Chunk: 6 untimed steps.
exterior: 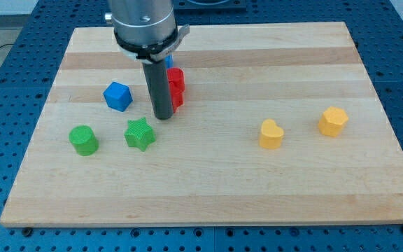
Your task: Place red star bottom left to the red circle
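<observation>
My tip [164, 116] was bare rod, no hand, held nothing; stood on board, touching or just beside red blocks at its 2 o'clock. Red blocks [176, 88] half hidden by rod; which was star, which circle, could not tell. Bit of blue [168, 61] showed behind rod. Blue cube [117, 96] at 10 o'clock, green star [139, 134] at 7 o'clock, green circle [84, 140] farther. Yellow blocks [271, 134] well apart at 3 o'clock. Step, by my judgement: tip closing on red pair. Next move needed contact on star only, short push toward 7 o'clock of circle.

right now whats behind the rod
Behind my tip red block parts show, shapes unclear, and a blue sliver above. The rod covers the rest.
</observation>
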Each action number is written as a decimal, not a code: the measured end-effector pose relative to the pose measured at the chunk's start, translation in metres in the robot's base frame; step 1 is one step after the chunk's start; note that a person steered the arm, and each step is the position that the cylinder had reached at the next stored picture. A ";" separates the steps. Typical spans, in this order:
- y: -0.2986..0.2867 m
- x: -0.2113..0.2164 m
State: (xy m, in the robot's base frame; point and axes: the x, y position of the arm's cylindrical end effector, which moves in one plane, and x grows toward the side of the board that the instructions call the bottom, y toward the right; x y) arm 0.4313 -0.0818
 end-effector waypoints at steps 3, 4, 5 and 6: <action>0.059 0.024; 0.105 0.004; 0.096 -0.005; 0.062 -0.009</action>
